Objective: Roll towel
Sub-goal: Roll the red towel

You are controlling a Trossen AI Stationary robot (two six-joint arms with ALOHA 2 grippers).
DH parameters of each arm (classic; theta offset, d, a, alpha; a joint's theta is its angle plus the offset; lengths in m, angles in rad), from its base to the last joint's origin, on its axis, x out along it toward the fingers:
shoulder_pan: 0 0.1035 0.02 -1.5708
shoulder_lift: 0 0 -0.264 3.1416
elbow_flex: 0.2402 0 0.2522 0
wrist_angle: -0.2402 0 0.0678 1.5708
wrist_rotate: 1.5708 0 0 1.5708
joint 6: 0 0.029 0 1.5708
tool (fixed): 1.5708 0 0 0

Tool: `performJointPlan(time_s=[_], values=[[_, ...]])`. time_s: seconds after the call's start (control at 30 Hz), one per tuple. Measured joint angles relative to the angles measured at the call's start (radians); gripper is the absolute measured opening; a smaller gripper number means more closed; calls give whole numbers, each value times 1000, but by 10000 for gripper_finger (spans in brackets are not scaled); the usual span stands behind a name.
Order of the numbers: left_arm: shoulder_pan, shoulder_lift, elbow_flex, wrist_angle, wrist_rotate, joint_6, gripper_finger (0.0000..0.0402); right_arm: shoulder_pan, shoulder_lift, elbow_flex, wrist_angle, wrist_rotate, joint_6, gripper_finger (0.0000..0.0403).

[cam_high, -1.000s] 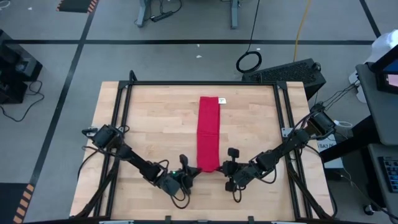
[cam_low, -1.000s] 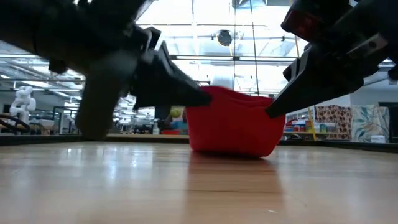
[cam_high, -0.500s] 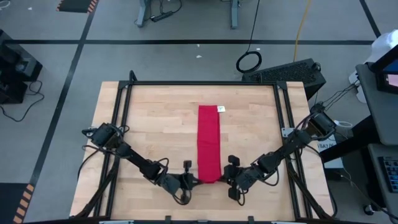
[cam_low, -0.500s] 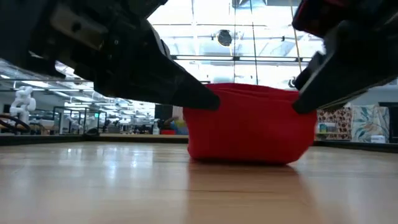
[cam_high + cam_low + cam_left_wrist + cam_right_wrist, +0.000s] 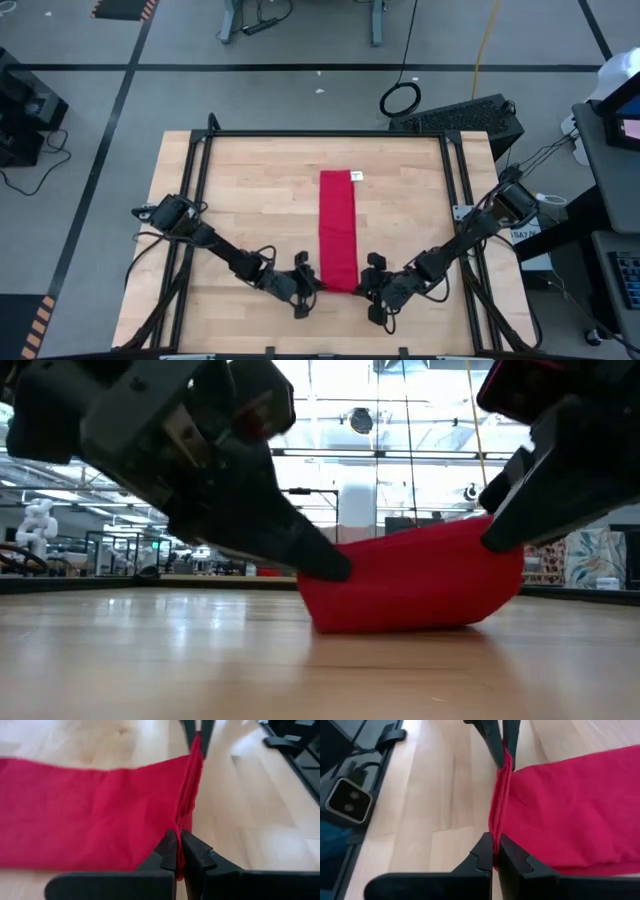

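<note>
Left gripper and right gripper – both pinching the towel.

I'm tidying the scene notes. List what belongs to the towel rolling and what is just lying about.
In the job: towel; left claw and right claw, each pinching a near corner.

Lying about: cable loop and black case on the floor.

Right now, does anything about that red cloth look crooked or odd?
Nothing damaged. The towel lies straight on the table; only its near end is lifted, pinched by the left claw and right claw at its corners.
</note>
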Motion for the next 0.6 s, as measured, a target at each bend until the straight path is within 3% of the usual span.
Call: performJointPlan(time_s=[0.13, 0.3, 0.4, 0.6], values=[[1, 0, -12, 24, 73, -47, 12, 5, 16, 0, 18, -28, 100, 2], [-12, 0, -13, 135, 243, -91, 13, 9, 25, 0, 172, -158, 205, 2], [-13, 0, -13, 138, 260, -99, 13, 10, 24, 0, 216, -162, 164, 2], [44, 0, -23, 31, 257, -126, 14, -16, 70, 0, 125, -149, 148, 2]])
